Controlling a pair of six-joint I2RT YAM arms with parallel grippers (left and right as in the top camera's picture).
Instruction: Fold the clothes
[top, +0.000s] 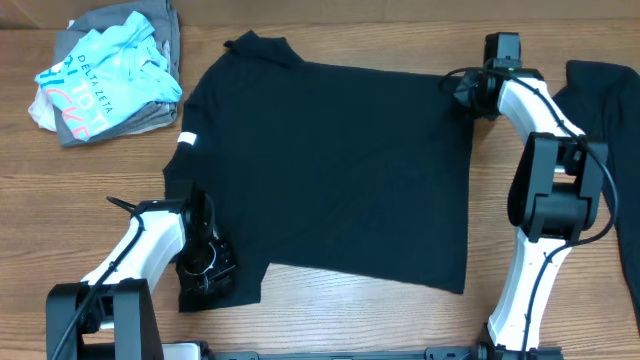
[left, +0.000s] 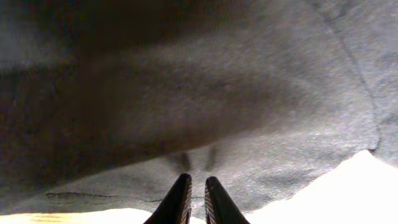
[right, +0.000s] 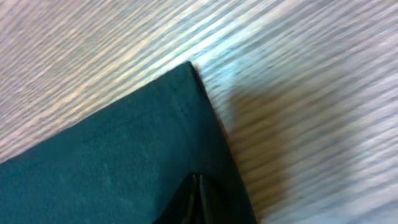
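black t-shirt (top: 340, 170) flat | left gripper (left: 194, 186) barely parted over fabric | right gripper (right: 196, 186) closed (corner)

Two white-shelled arms (top: 545, 110) with black joints, black cables, and slim dark fingers (left: 180, 199).

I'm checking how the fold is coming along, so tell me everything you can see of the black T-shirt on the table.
The black T-shirt lies flat on the wooden table, spread into a rough rectangle of plain, soft, matte fabric. A small white tag shows near its left edge, and the collar end points to the upper left. The left gripper rests on its lower left corner, fingers nearly together over the cloth. The right gripper sits at its upper right corner, shut on the edge.
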